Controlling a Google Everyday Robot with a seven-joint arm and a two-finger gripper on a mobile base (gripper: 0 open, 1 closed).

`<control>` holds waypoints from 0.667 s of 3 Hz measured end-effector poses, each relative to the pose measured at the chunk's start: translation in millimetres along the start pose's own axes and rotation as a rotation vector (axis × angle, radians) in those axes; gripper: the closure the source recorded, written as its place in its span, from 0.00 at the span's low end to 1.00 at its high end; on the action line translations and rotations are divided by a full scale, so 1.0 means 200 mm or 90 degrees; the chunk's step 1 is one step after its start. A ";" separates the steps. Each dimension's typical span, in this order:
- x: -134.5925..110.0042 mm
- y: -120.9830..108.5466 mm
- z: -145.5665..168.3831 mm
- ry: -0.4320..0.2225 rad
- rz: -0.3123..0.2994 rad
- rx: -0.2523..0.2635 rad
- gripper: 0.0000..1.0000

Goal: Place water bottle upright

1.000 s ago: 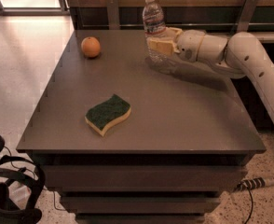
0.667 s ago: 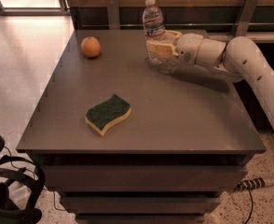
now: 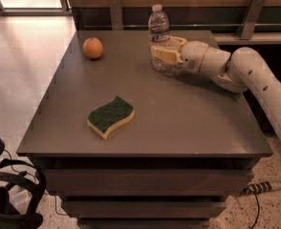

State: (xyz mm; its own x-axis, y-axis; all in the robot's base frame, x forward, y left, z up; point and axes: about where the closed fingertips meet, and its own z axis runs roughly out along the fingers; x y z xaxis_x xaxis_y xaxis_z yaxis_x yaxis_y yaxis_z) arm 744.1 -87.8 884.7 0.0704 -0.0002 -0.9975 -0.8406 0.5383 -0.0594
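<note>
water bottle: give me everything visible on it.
The water bottle is small and made of clear plastic, with a white cap, a thin label band near the shoulder and a ribbed see-through body. It stands upright on the table, near the far edge, right of centre. The gripper reaches in from the right, and its pale fingers clamp the lower body. Nothing else touches it.

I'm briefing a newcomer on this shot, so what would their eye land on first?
Most striking is the pale robot arm reaching in from the right, its pincer around the lower part of the water bottle, which stands upright near the table's far edge. Next come the orange at the far left and the green-topped sponge lying near the front, left of centre.
</note>
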 end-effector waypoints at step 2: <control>0.04 0.00 -0.06 -0.009 0.006 0.026 1.00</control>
State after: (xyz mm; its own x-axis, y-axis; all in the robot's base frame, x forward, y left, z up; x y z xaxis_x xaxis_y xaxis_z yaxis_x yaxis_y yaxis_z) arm 738.3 -97.4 875.4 0.0700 0.0173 -0.9974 -0.8183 0.5728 -0.0475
